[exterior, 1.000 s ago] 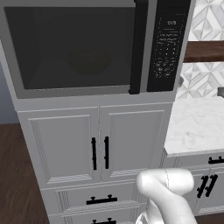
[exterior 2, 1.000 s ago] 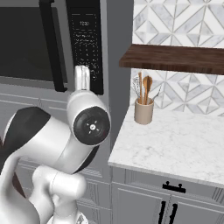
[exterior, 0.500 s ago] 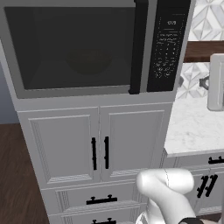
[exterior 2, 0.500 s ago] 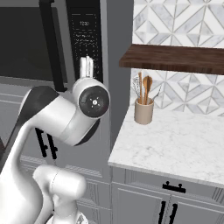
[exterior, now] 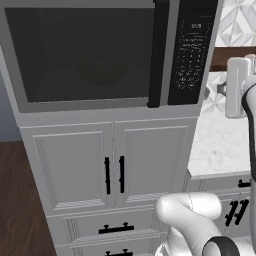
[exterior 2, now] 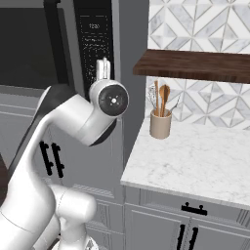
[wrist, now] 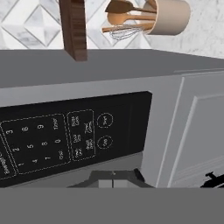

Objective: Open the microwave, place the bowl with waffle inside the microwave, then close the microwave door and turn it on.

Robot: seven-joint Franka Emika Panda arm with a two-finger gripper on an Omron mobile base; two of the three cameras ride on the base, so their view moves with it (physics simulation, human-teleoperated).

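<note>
Microwave sits built into the grey cabinet column, above two grey panelled cabinet doors with short black handles; the microwave door is closed, its long black bar handle standing upright along the right edge of the dark glass; behind the glass a dim round shape shows in the cavity, but it is too dark to say what it is; the black keypad panel lies just right of the handle. The arm rises from below and reaches up beside the microwave; in the right base view its wrist is in front of the keypad panel; in the hand view the hand is clenched, the two dark fingertips pressed together with nothing between them, and it points at the keypad panel, close to the lower edge under the round buttons; whether it touches the panel I cannot tell. To the right a marble worktop carries a beige utensil holder with wooden spoons and a whisk; above it hangs a dark wooden shelf on the patterned tile wall.
</note>
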